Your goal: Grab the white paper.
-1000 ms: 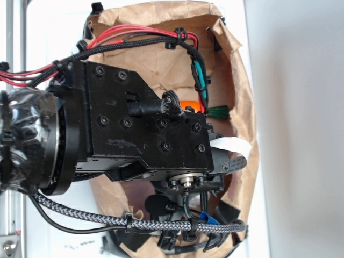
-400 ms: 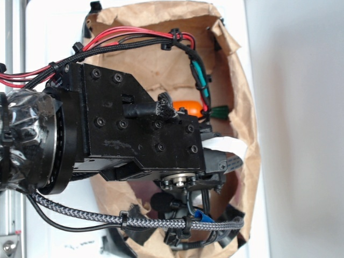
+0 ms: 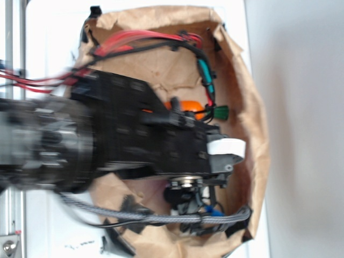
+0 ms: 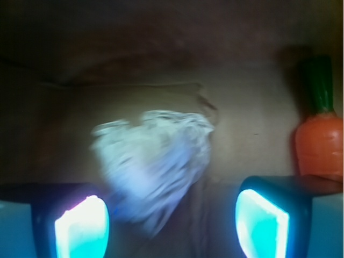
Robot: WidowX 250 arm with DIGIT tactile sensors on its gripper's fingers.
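Spread apart, the black pincer (image 4: 171,220) stood open in the wrist view, its two pale glowing pads (image 4: 81,226) at the lower left and lower right of the frame with clear space between them. Nothing was clamped. The small off-white, wrinkly paper wad (image 4: 153,166) lay on the brown floor of the bag, ahead of the pads and nearer the left one; its lower tip reached down into the gap between them, close beside the left pad, though whether it touched could not be told through the blur. To the right, beyond the right pad, lay the orange toy carrot with a green top (image 4: 320,142), well apart from the wad, green end pointing up in the frame.

From the exterior view, the large black robot arm (image 3: 134,140) reached from the left over the big crumpled brown paper bag (image 3: 252,97), its rear part smeared by motion blur. The pincer end (image 3: 223,156) hung inside the bag's opening, one smooth white pad showing at its tip. Red and black cables (image 3: 140,40) arched over the arm, and a grey braided cable (image 3: 161,217) ran below it. A sliver of the carrot (image 3: 188,106) peeked out above the arm. The wad itself was hidden beneath the arm in that view.
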